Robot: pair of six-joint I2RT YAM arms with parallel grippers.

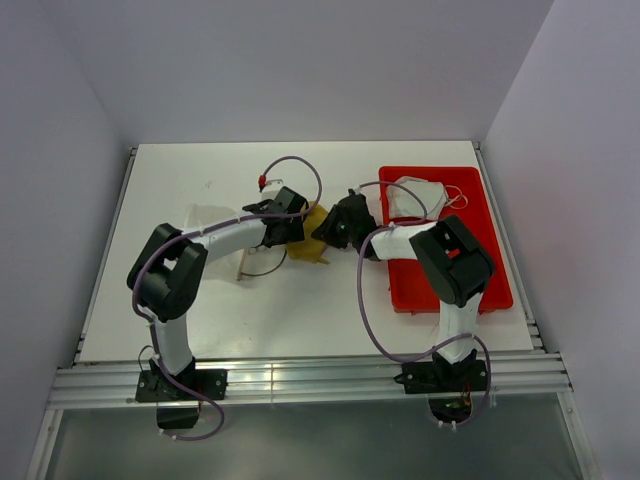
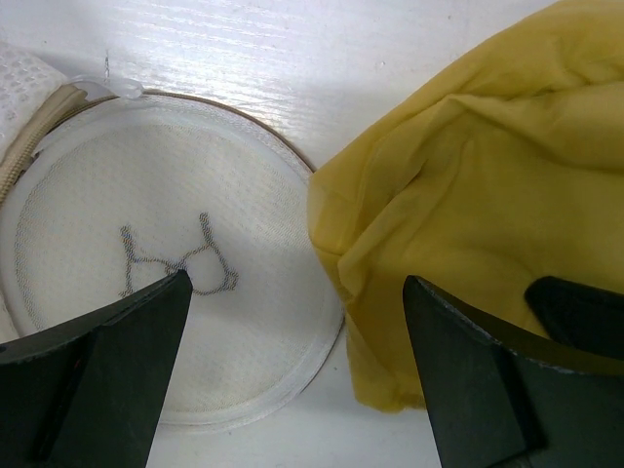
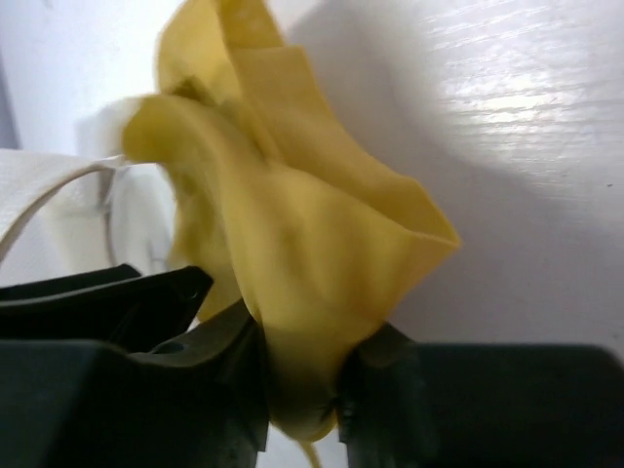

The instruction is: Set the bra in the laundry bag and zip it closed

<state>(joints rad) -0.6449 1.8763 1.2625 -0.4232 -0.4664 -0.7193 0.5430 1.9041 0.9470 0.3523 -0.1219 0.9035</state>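
Fabric bunches in my right pincer (image 3: 302, 395), which is clenched on the mustard-yellow bra (image 3: 292, 224); the cloth rises from the grip in a loose, folded peak. My left pincer (image 2: 292, 380) is released, its jaws spread wide above the table. One is over the round face of the laundry bag (image 2: 166, 195), the other over the edge of the bra.

The bag lies flat at 9 o'clock of the bra, and I cannot tell whether the two touch at the rim. Its tan zipper (image 2: 29, 161) shows at the bag's 10 o'clock edge, and a small bra outline (image 2: 175, 258) is printed on the mesh face.

From above, both pincers meet near the middle of the white table (image 1: 300, 310), the bra between them. At 3 o'clock the red tray (image 1: 415, 288) sits partly under my right arm, a white-grey bra (image 1: 418, 195) at its far end. Bare tabletop stretches toward 12 o'clock up to the far edge and toward 6 o'clock down to the metal rail (image 1: 300, 380). Pale walls (image 1: 300, 70) close the table in at 9, 12 and 3 o'clock.
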